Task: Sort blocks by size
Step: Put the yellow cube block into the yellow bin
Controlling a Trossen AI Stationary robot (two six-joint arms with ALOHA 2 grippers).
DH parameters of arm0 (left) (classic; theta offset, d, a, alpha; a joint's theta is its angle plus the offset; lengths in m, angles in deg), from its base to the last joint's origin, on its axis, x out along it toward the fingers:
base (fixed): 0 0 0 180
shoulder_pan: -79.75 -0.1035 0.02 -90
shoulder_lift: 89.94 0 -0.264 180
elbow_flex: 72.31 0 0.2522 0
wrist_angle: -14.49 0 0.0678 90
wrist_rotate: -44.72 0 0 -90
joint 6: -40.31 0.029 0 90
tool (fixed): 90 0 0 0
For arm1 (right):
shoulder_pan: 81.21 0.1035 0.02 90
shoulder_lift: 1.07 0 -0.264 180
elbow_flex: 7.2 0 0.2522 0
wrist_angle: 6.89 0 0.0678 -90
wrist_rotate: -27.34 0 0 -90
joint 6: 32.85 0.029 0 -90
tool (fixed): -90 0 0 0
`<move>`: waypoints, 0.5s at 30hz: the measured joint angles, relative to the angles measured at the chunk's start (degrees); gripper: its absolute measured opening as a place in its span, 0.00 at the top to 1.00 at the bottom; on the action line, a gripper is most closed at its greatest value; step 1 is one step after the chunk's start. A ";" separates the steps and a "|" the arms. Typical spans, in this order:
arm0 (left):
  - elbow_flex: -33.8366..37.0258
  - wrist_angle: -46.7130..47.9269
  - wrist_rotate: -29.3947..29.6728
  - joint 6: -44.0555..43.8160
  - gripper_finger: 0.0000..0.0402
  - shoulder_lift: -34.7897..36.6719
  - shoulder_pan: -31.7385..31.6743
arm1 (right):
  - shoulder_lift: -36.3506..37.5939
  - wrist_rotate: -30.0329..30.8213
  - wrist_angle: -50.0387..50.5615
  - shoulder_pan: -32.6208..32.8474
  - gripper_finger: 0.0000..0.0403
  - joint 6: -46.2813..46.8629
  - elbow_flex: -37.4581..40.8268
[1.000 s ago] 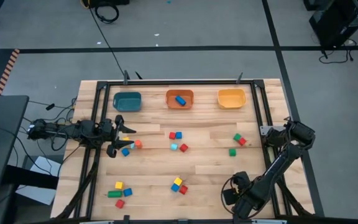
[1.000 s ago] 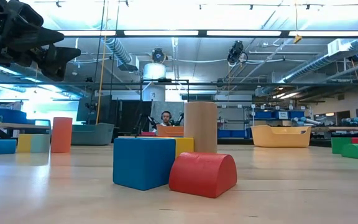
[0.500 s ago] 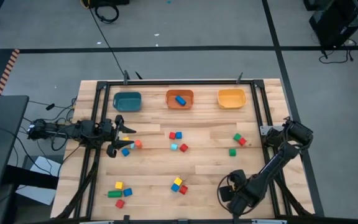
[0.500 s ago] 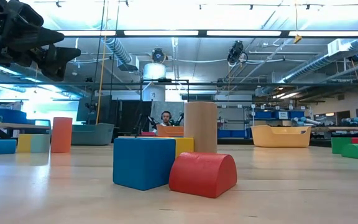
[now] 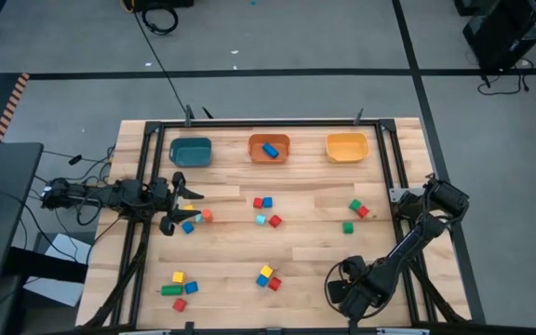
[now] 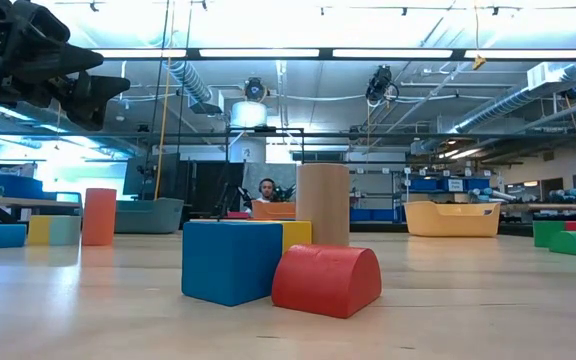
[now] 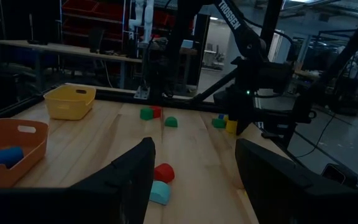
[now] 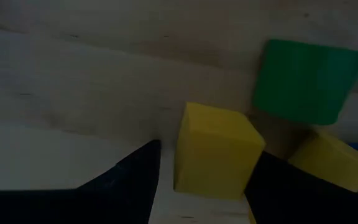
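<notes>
Yellow cube [image 8: 215, 151] sits between the right gripper [image 8: 201, 186] fingers, spread beside it. Left gripper [image 5: 177, 203] hovers spread over the counter [image 5: 305, 242].

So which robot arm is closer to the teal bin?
Left. The left gripper hovers just in front of the teal bin, near the table's left edge. The right gripper is far off at the front right.

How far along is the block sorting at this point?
Done: one blue block lies in the orange bin. In hand: nothing clearly held; the left gripper hovers open at the left side, the right gripper is low near the front, a yellow cube right before it. Left: the other blocks, scattered on the table.
</notes>
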 joint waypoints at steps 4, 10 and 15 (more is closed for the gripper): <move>0.00 0.00 0.00 0.00 0.42 0.00 0.00 | 0.00 0.24 -0.41 -0.11 0.54 -0.13 0.02; 0.00 0.00 -0.02 0.00 0.42 0.02 0.02 | 0.02 0.59 -0.59 -0.11 0.63 -0.29 0.04; 0.00 0.00 -0.02 0.00 0.42 0.00 0.00 | 0.05 1.04 -0.77 -0.11 0.63 -0.54 0.04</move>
